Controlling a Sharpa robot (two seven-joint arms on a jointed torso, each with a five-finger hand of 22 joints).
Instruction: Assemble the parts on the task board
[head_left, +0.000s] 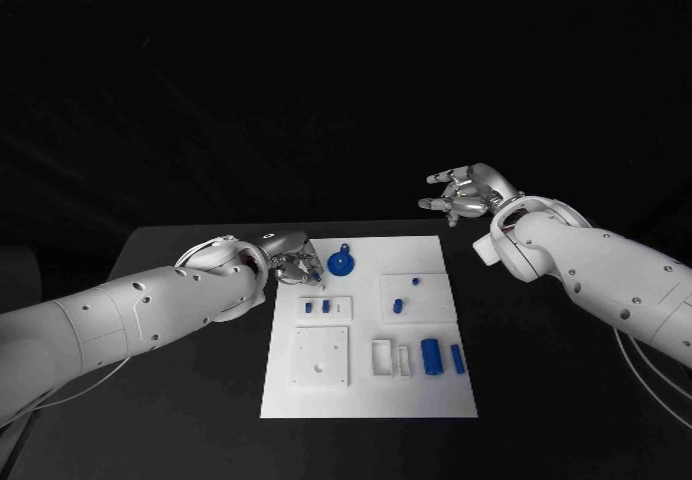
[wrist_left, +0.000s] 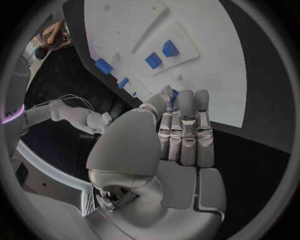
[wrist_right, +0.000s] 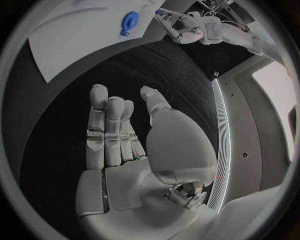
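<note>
The white task board (head_left: 368, 385) lies in the middle of the table. My left hand (head_left: 296, 262) hovers at its far left corner, beside a round blue part (head_left: 342, 263). In the left wrist view my left hand (wrist_left: 181, 130) has its fingers bent toward the thumb. A small blue part (wrist_left: 174, 94) shows pinched between the thumb tip and a finger. Two small blue pieces (head_left: 317, 305) sit on a little plate just below that hand. My right hand (head_left: 469, 195) is raised beyond the board's far right corner, fingers apart, holding nothing (wrist_right: 125, 135).
Two more blue pieces (head_left: 405, 293) stand in a raised square plate on the board. Blue cylinders (head_left: 431, 352) lie at its right near side, next to a white frame (head_left: 389, 357). A larger square plate (head_left: 320, 355) takes the left near side.
</note>
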